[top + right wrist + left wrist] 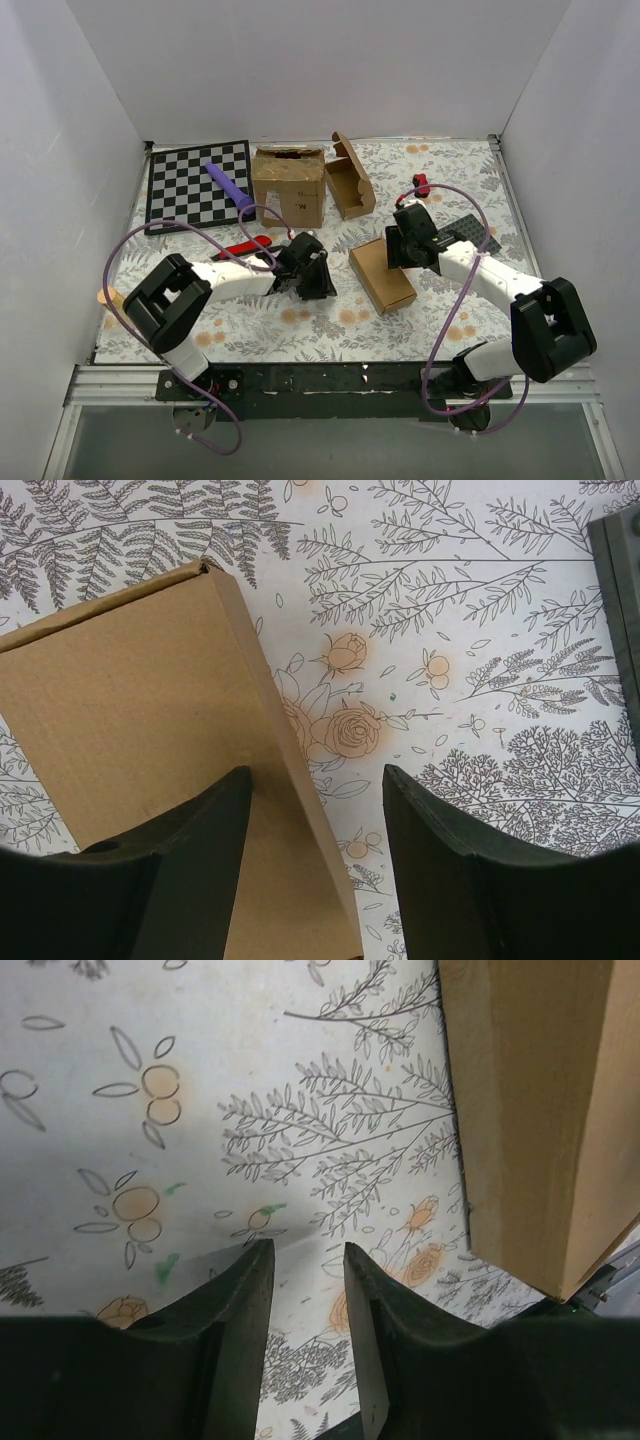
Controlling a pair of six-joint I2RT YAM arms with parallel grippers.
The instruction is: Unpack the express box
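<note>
The express box (pixel 382 273) is a small flat brown mailer lying closed on the flowered cloth, between the two arms. My right gripper (pixel 400 245) hangs over its far right end and is open. In the right wrist view the right gripper (pixel 318 772) has one finger above the box (pixel 130 720) top and the other above the cloth, with the box's long edge between them. My left gripper (pixel 315 275) is low over the cloth to the left of the box. Seen from the left wrist, the left gripper (pixel 307 1250) has a narrow empty gap, and the box (pixel 540 1110) stands to its right.
A large printed carton (pixel 290 185) and another small mailer (pixel 350 178) with its flap up stand behind. A chessboard (pixel 200 183) with a purple piece (pixel 228 183) lies back left. A red tool (pixel 245 246) lies near the left arm. A dark grey plate (pixel 465 235) lies at the right.
</note>
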